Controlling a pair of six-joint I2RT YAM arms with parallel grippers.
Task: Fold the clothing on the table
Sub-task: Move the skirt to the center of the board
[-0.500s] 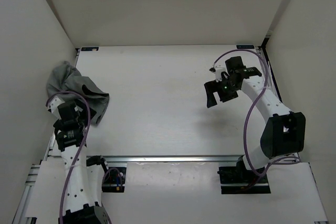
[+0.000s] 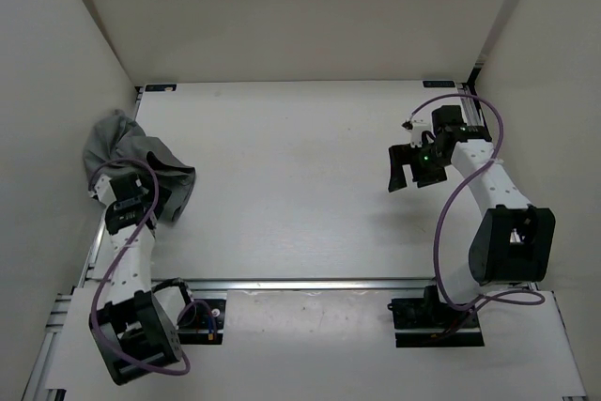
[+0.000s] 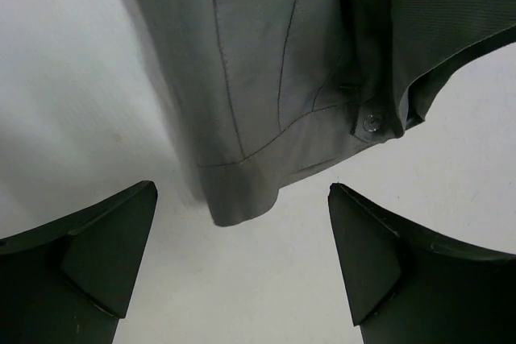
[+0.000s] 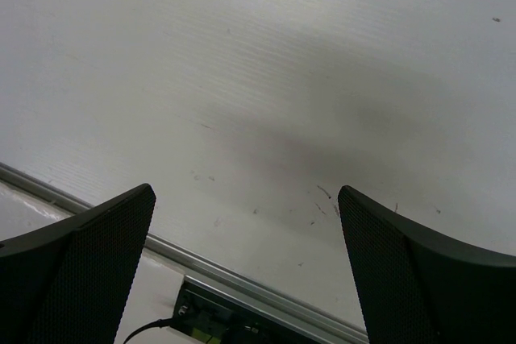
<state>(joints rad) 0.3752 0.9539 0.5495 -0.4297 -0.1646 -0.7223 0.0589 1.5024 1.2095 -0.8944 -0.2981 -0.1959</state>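
Left arm (image 2: 127,260) has re-posed in the last half second: the elbow has moved up toward 12 o'clock and the wrist is now tucked right at the clothing (image 2: 141,159). Left gripper (image 3: 241,191) is wide and holds nothing. Its wrist view shows a hem corner of the grey fabric hanging down from the heap (image 2: 300,185), just ahead of and between the fingers, not yet touched. A button (image 3: 371,122) sits on a band toward 2 o'clock of that view.

Right gripper (image 2: 405,169) has pulled back toward 3 o'clock, away from centre. It is also wide and empty, hovering over bare table. Its wrist view shows only white surface and the near rail (image 4: 234,274).

Clothing hasn't moved: a crumpled heap at the table's 9 o'clock edge, upper part bunched against the left wall (image 2: 56,138), well apart from the right gripper.

Read: no fold made yet. Left looks set for a first pinch on that hem corner, likely to drag the heap toward centre and spread it. Right is too far off to help; it must cross over or wait for the fabric. Risk: pinching a single layer, so the heap unrolls unevenly.
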